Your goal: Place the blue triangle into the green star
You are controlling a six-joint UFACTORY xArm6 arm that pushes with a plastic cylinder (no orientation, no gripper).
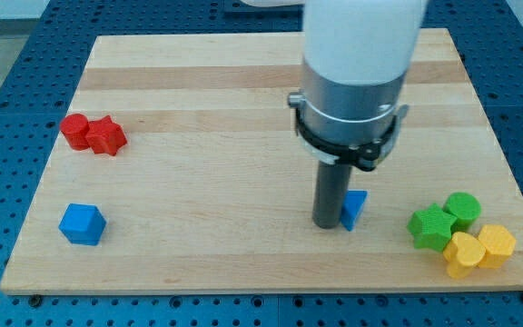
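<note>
My board (198, 182) is pale, smooth, matt wood. The blue triangle (355, 208) and green star (430, 227) look like matt plastic; my rod (330, 195) is dull dark metal.

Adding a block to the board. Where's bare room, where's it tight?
Bare: the wide middle between the red blocks and my tip, and the board's top strip. Tight: bottom right, where green star, green cylinder and yellow blocks bunch; blue triangle touches the tip.

arm housing (361, 54): cut off by the view's top edge, upper part out of sight
blue triangle (355, 209): its left part hidden behind my tip (327, 223)
red cylinder (74, 130): right side covered by the red star (107, 136)
board (198, 109): a stretch of the far edge hidden behind the arm housing
</note>
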